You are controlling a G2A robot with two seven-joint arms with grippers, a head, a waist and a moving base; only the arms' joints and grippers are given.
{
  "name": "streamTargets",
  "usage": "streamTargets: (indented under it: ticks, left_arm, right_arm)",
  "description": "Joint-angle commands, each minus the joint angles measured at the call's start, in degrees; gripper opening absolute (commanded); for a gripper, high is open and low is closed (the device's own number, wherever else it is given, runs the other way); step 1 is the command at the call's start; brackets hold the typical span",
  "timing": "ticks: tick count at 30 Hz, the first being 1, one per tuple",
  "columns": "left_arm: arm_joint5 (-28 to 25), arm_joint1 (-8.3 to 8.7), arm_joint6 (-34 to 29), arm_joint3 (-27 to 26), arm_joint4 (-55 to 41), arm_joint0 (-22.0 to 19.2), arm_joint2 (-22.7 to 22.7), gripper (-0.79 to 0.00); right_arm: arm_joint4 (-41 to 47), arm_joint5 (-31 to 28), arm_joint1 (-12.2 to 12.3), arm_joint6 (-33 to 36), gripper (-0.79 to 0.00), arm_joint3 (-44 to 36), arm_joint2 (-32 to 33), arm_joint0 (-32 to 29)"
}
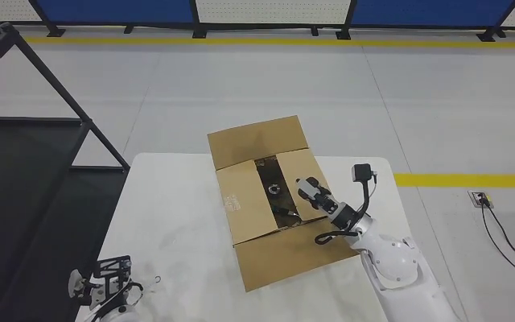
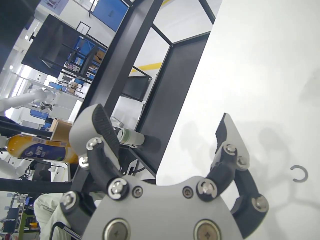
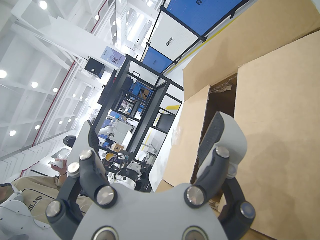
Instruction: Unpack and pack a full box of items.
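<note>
The box sits mid-table, its inner flaps half covering the items. The right gripper hovers spread and empty over the right flap beside the gap, probably to lift it. The left gripper hangs released at the table's near-left corner, out of the way.

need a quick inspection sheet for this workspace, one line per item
surface: white table, box standing mid-table
job's things: cardboard box, outer flaps folded out, inner flaps ajar; dark items in the gap, too small to identify
clutter: small c-shaped clip on the table by the left gripper
grippers: left gripper open, empty, at the table's near-left corner; right gripper open, empty, at the gap between the inner flaps
cables: black cable looped at the right wrist; floor cable beside the table
surroundings: black frame beside the table; yellow floor line; blue panels
</note>
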Motion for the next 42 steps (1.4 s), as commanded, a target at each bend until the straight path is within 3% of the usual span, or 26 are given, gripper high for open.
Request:
streamTargets:
  ticks: [1,8,13,19,26,38,42]
  left_arm:
    - [-0.17,-0.27,1.10,-1.20,-0.25,0.47,0.37,0.000]
    - [-8.56,-0.71,11.58,-9.05,-8.76,3.66,3.19,0.000]
    - [-23.38,-0.42,20.43,-13.81,-15.22,5.29,5.52,0.000]
    - [-42.44,0.27,24.88,-15.87,-20.13,5.40,6.83,0.000]
    - [-58.10,1.38,33.91,-16.91,-28.38,8.85,2.14,0.000]
    - [-57.69,1.40,34.42,-16.45,-28.11,8.73,2.04,0.000]
    - [-59.15,1.33,38.29,-13.74,-29.70,7.27,3.91,0.000]
  right_arm:
    - [-0.08,0.03,0.04,0.00,0.000,-0.18,-0.06,-0.07]
    - [-0.41,1.94,0.39,3.13,0.000,-1.08,-0.14,0.13]
    - [2.50,0.93,0.86,5.49,0.000,-2.15,1.94,-0.45]
    - [4.40,0.03,1.41,6.72,0.000,-1.93,4.34,-1.11]
    - [5.51,-1.18,1.69,6.55,0.000,-0.74,4.84,-1.23]
    - [6.01,0.16,1.74,6.01,0.000,0.13,4.58,-0.56]
    - [6.29,0.21,1.76,5.43,0.000,-0.34,4.57,-1.32]
